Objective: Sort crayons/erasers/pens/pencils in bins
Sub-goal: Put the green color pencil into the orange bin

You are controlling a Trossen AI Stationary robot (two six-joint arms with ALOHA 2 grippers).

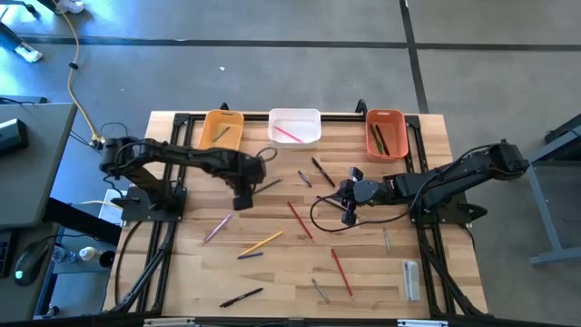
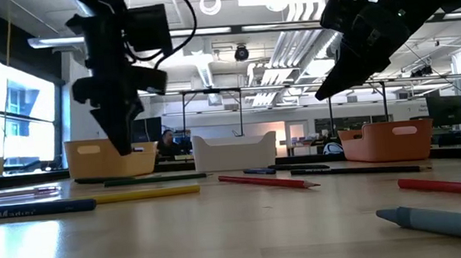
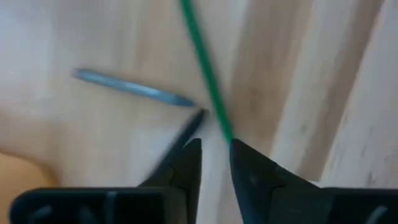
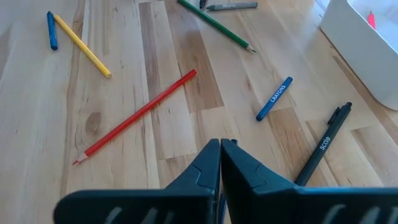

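**Left gripper over green pencil, right gripper shut mid-table**

High view: left gripper [image 1: 243,199] sits mid-table, just below the yellow-orange bin [image 1: 221,130]. White bin [image 1: 295,126] and red-orange bin [image 1: 385,133] line the far edge w/ it; the white one holds a pink stick, the red-orange one dark sticks. Right gripper [image 1: 349,211] is to the left gripper's right, well apart, w/ a red pencil [image 1: 300,220] lying btwn them. A yellow pencil [image 1: 263,242] and a pink one [image 1: 218,228] lie nearer the front than the left gripper; a black pen [image 1: 241,297] lies near the front edge. Open wood around both grippers; frame rails run along the table's sides.

Low view: both grippers hang clear above the tabletop; left one in front of the yellow-orange bin. Pencils lie flat across the table in front of the bins; room below the fingers is open.

Left wrist view: fingers [image 3: 186,168] slightly apart, nothing clamped. A green pencil [image 3: 205,68] runs from the gap btwn the tips out ahead; a grey stick [image 3: 134,88] lies beside it.

Right wrist view: fingers [image 4: 245,171] pressed together, empty. Ahead: red pencil, a blue crayon [image 4: 274,98], a black pen [image 4: 323,144] just beside the tips, white bin's wall at the corner.
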